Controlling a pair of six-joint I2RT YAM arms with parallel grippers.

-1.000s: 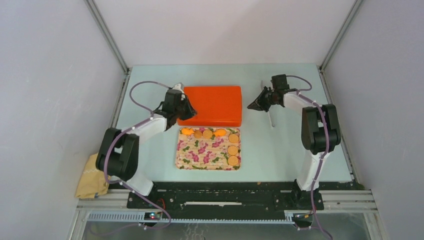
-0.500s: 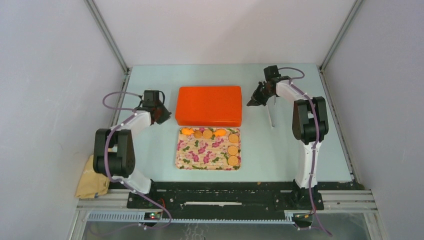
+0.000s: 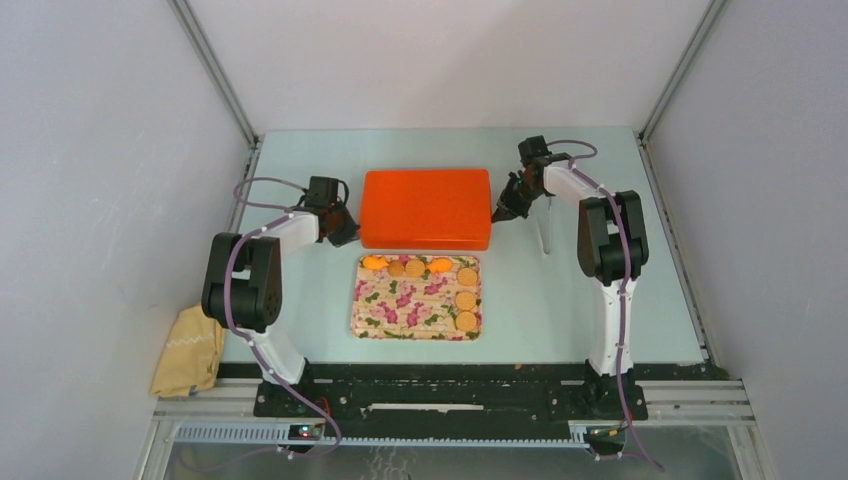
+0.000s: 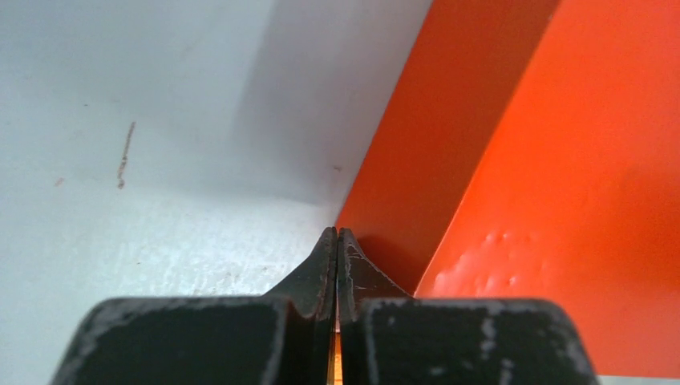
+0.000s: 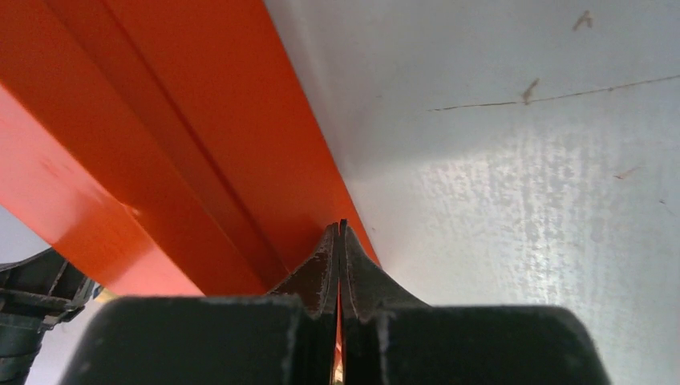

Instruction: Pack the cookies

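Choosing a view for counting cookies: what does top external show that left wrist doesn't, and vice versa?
Only top external: the floral tray with cookies along its far and right edges, the right gripper, a yellow cloth. Only left wrist: the left gripper close up, fingers pressed shut at the side wall of the orange box. Both: the orange box and the table.

My left gripper (image 3: pixel 350 235) and right gripper (image 3: pixel 499 214), both pinched closed, sit at opposite ends of the orange box (image 3: pixel 425 208) on the table (image 3: pixel 560 310). Nearer my bases, cookies (image 3: pixel 466 299) line the far and right edges of a floral tray (image 3: pixel 405 305). A yellow cloth (image 3: pixel 188 352) lies near-left.
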